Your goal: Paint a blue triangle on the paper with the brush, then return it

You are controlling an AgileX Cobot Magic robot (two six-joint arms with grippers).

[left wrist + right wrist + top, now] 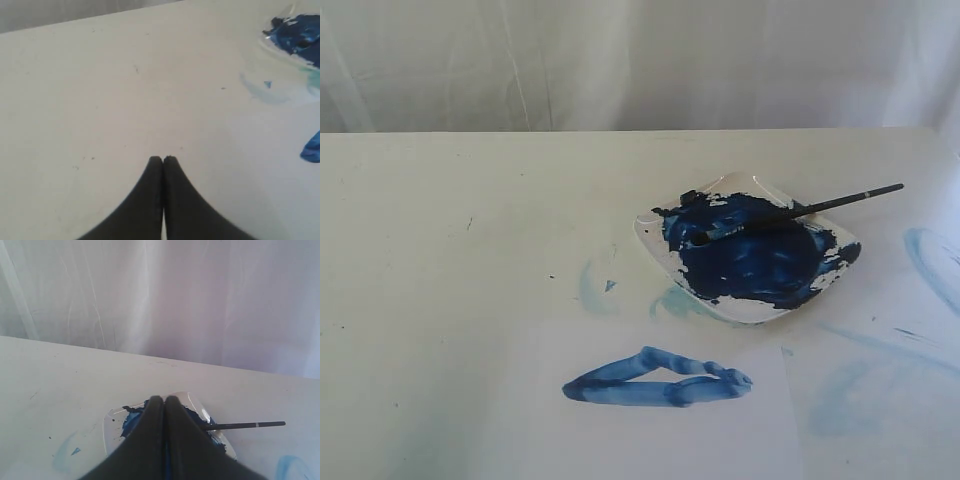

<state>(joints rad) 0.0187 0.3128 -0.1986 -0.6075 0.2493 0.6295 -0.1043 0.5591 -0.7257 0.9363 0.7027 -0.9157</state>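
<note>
Backdrop, exterior view: white curtain (620,60) is hanging behind the cream table (440,250).
Brush, exterior view: the brush (800,209) is lying across the clear dish (740,182) of dark blue paint (760,255). Its long axis is running left to right and rising slightly toward the far right. Its bristles are resting in the paint, and its handle end is pointing out past the dish's right rim.
Triangle, exterior view: the blue triangle (660,380) is sitting on the paper (650,440), nearer the camera than the dish. Its long axis is lying left to right and its low apex is pointing toward the dish.
Smears, exterior view: pale blue smears (588,288) are showing on the table just left of the dish.
Left wrist view: my left pincer (162,159) is facing bare table, its two fingers pressing together on nothing. The dish's painted edge (295,35) and one end of the triangle (312,147) are showing well apart from my tips.
Right wrist view: my right pincer (164,399) is closed as well, empty, and showing in front of the dish (112,425). The brush (250,425) is sticking out sideways from behind one finger, its handle pointing away from my tips.
</note>
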